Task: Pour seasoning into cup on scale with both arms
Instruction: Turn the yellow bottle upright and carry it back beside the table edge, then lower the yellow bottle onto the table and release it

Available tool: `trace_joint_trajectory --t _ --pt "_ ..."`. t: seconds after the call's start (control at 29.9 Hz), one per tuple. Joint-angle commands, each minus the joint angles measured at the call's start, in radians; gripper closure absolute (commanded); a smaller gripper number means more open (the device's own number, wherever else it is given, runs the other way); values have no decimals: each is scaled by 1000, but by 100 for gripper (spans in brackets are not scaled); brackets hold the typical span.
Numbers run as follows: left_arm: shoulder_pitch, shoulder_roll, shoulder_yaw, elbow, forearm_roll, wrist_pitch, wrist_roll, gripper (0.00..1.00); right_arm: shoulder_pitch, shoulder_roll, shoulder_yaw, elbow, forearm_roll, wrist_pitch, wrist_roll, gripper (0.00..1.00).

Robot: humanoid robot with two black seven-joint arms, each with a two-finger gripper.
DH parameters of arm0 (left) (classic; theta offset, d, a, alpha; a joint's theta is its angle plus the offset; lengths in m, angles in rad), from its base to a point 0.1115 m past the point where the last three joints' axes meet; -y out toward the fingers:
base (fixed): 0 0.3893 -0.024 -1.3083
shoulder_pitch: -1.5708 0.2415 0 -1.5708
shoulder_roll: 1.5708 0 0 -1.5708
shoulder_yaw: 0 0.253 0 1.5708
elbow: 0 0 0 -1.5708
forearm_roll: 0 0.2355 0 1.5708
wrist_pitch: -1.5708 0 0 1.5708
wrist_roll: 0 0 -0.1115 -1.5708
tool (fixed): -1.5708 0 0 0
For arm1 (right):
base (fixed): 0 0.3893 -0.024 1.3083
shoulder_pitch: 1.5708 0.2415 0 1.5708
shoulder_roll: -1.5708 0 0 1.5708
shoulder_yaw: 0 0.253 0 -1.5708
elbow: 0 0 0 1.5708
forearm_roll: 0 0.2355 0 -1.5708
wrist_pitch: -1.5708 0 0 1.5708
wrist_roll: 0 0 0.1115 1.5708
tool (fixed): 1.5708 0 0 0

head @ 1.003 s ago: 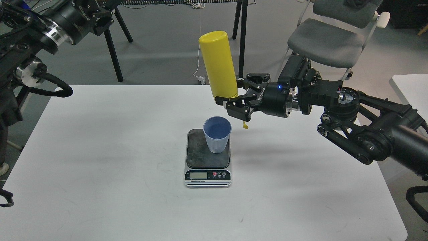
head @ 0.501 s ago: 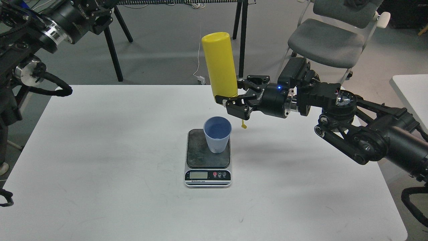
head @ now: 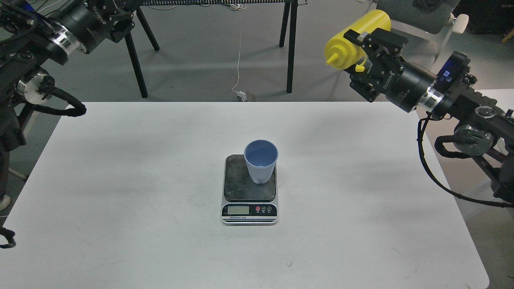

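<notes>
right tool clamps smooth yellow bottle, nozzle leftward | ribbed blue cup on mottled scale, well below-left | left tool state unclear

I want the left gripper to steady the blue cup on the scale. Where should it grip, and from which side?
Grip the cup around its ribbed wall just under the rim, coming in level from the robot's left. It stands upright on the scale toward the platform's right edge, that side is open table, and the taper makes the upper wall the widest hold. Squeeze lightly; the thin wall probably flexes.
</notes>
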Motion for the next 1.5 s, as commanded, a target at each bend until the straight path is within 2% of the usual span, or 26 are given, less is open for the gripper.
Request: trace_joint_trajectory --t 0.0,0.17,0.33,0.53,0.7,0.87,1.47 --pt "0 -7 0 0 0 0 0 13 -125 9 109 14 750 1 47 58" --pt "5 -5 1 0 0 0 0 13 -326 72 307 74 797 1 67 58" --pt "11 -5 3 0 0 0 0 13 -483 133 418 118 863 1 89 58" --pt "11 -22 8 0 3 0 0 13 -613 272 573 117 861 1 93 58" --pt "11 -22 15 0 11 0 0 13 -659 404 591 117 854 1 93 58" --pt "11 -14 15 1 11 0 0 13 -665 464 591 115 843 1 107 58" --pt "12 -16 15 1 12 0 0 13 -745 486 570 114 769 1 116 58"
